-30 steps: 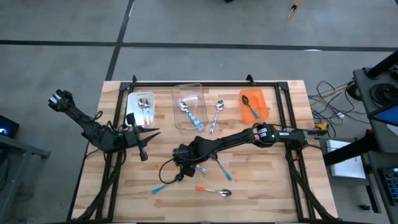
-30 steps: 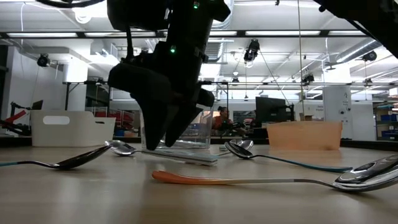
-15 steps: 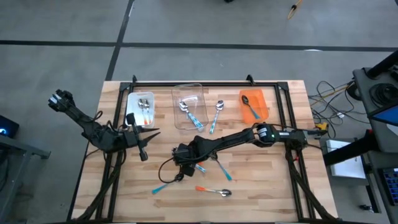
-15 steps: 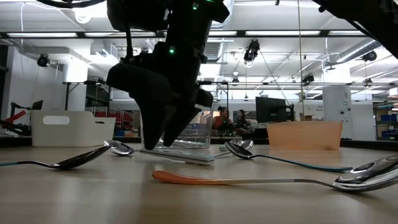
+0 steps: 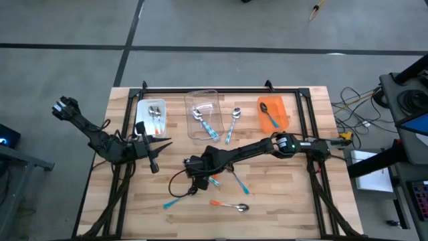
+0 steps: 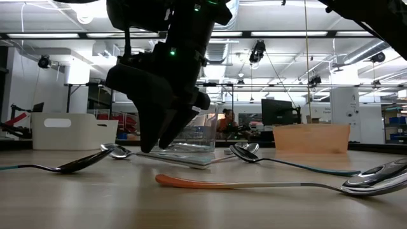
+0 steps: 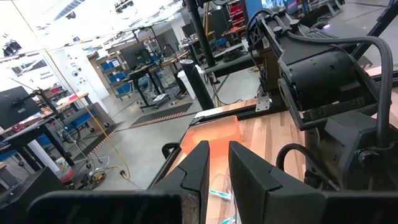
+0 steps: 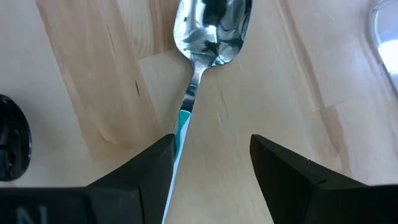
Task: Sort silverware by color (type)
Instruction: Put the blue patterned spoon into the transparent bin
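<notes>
you're looking at the tabletop (image 5: 281,194); the right claw (image 5: 192,175) is hovering wide at its centre over a teal-handled spoon (image 8: 198,74), handle beside one finger. the left claw (image 5: 152,148) is waiting at nine o'clock, narrow, holding nothing.

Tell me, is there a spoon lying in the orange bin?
Yes, in the high view one spoon with a dark bowl and a blue handle lies inside the orange bin at the table's far side.

Surface: wooden table (image 5: 287,201)
Bins on it: white bin (image 5: 151,118), clear bin (image 5: 202,114), orange bin (image 5: 273,112)
Loose on it: spoons (image 5: 231,206), teal and orange handles
</notes>
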